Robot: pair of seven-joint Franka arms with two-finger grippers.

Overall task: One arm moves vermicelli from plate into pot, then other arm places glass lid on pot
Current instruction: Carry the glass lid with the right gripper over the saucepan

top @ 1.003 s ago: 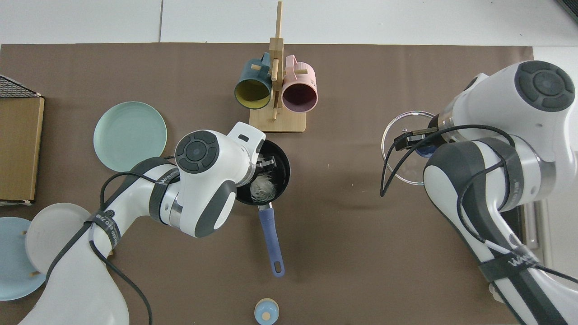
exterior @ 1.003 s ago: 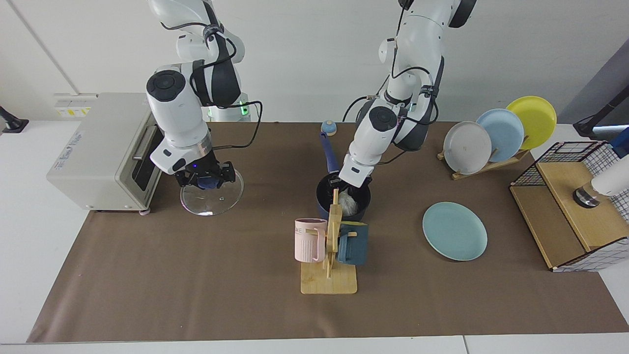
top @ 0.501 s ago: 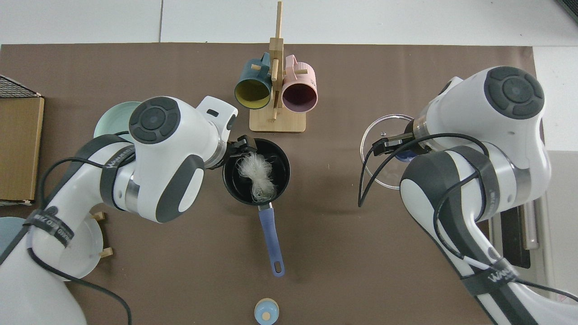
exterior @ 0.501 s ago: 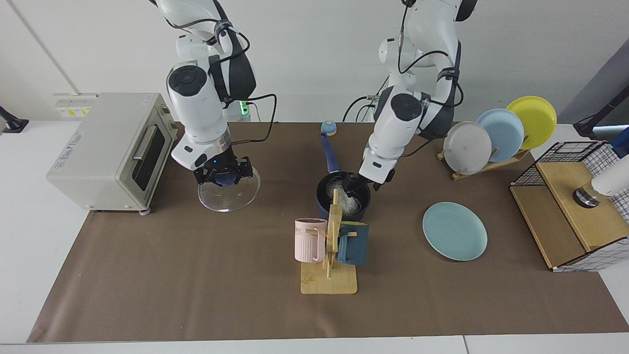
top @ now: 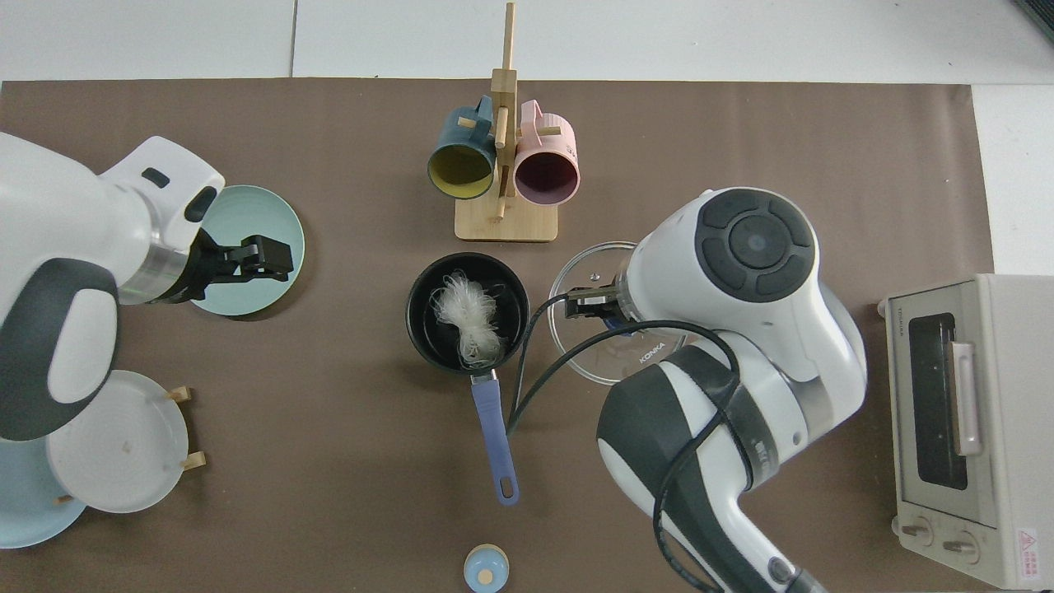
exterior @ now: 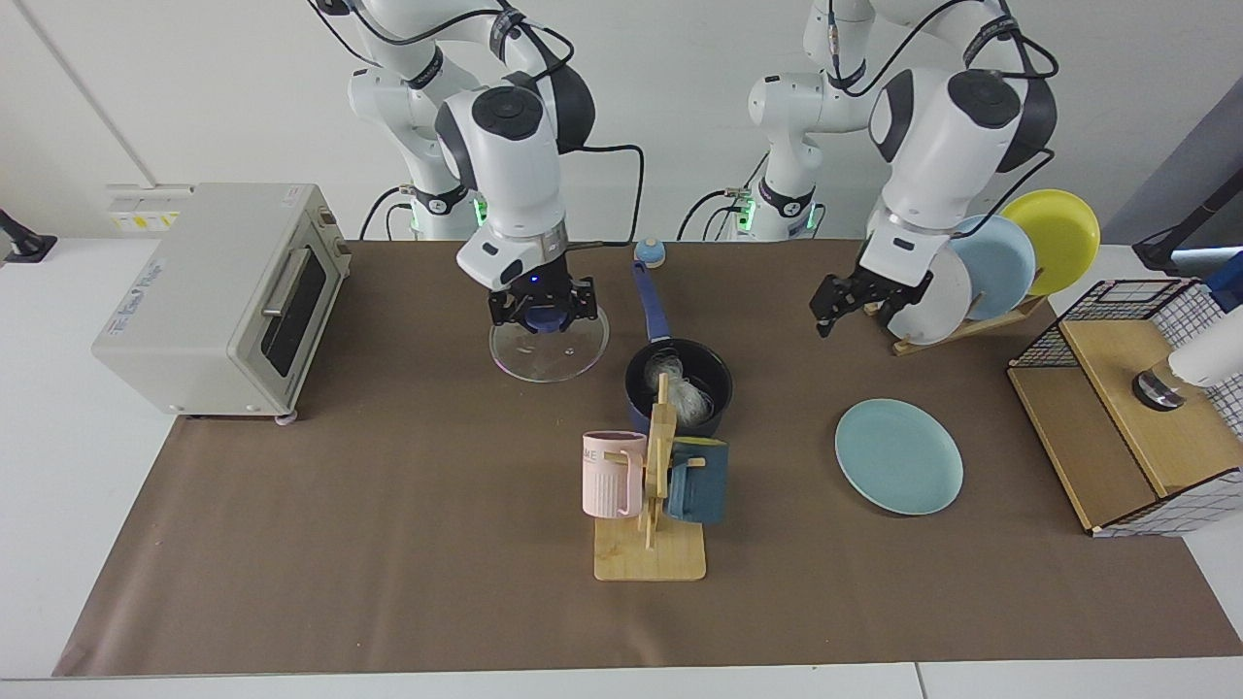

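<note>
The dark-navy pot (exterior: 714, 393) (top: 420, 333) stands mid-table, its long blue handle (top: 492, 436) pointing toward the arm bases. The white vermicelli (exterior: 683, 388) (top: 469, 317) lies inside it. My right gripper (exterior: 541, 309) (top: 605, 309) is shut on the blue knob of the glass lid (exterior: 573, 351) (top: 576, 346), which hangs level just beside the pot, off the table. The pale-teal plate (exterior: 898, 456) (top: 255, 214) lies bare. My left gripper (exterior: 837, 303) (top: 272, 254) hangs open and empty above the plate's side, away from the pot.
A wooden mug rack (exterior: 649, 558) with a pink mug (exterior: 612, 474) and a dark-teal mug (exterior: 699, 481) stands right before the pot. A toaster oven (exterior: 209, 291) sits at one end, a plate rack (exterior: 981, 267) and a wire basket (exterior: 1136, 408) at the other. A small blue-topped object (exterior: 649, 252) lies behind the handle.
The left gripper has let go of the vermicelli, risen out of the pot and swung away toward the plate rack. The right arm has carried the lid across the table toward the pot.
</note>
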